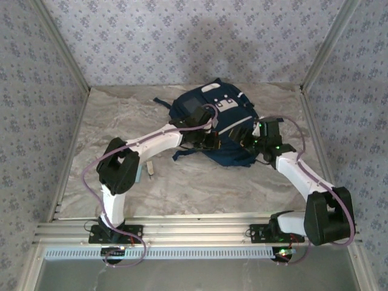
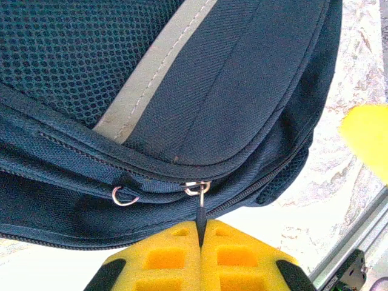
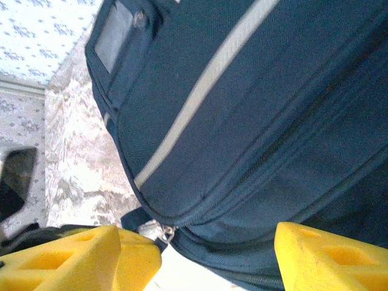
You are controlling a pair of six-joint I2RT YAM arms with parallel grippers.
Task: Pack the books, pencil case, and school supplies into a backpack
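- Backpack (image 1: pixel 233 121) lies on the marble tabletop (image 1: pixel 121 121), toward the far middle, patches facing up.
- Left tool (image 1: pixel 209 142) is at the backpack's near edge. In the left wrist view its yellow fingers (image 2: pixel 163 260) are pressed together, clamped on the dark zipper pull (image 2: pixel 200 218).
- The pull hangs from a metal slider on the zipper seam, with a loose metal ring (image 2: pixel 124 196) just beside it on the left.
- Right tool (image 1: pixel 253 144) is at the backpack's near-right side. In the right wrist view its fingers (image 3: pixel 79 257) stand wide apart with nothing gripped.
- A grey stripe (image 3: pixel 206 91) runs across the navy fabric above them.
- Books, pencil case and supplies: can't tell where they are.
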